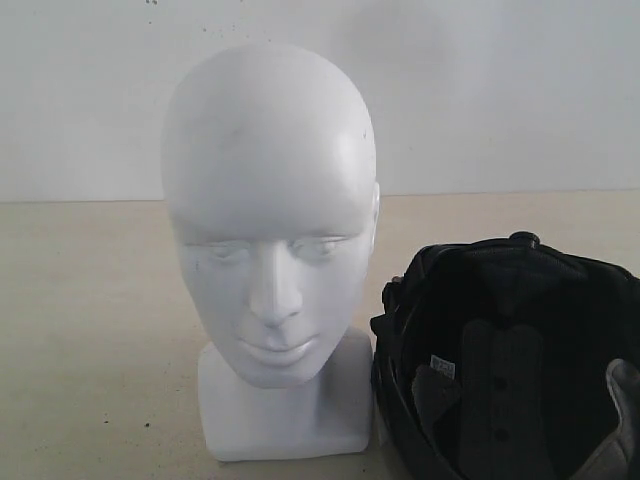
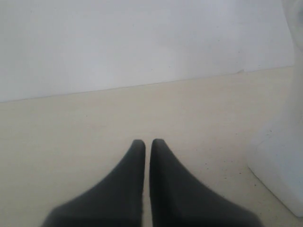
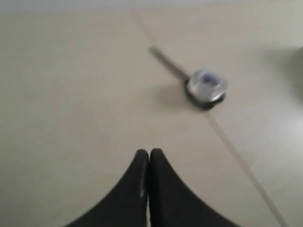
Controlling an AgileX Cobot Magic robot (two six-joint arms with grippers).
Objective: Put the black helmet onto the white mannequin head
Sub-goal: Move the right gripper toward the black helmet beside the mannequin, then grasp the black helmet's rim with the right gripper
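The white mannequin head (image 1: 270, 230) stands upright on its block base, facing the exterior camera, left of centre. Right beside it the black helmet (image 1: 510, 350) lies upside down, its dark padded lining and grey pads showing; its visor is not visible. Neither gripper appears in the exterior view. In the left wrist view my left gripper (image 2: 147, 142) is shut with nothing between its fingers, over bare table, with the mannequin head's base (image 2: 279, 165) off to one side. My right gripper (image 3: 149, 152) is shut and empty above bare table; the helmet is not in that view.
The beige table (image 1: 90, 330) runs back to a white wall (image 1: 500, 90). In the right wrist view a small clear knob on a dark ring (image 3: 206, 89) sits on a seam line (image 3: 236, 151) crossing the tabletop.
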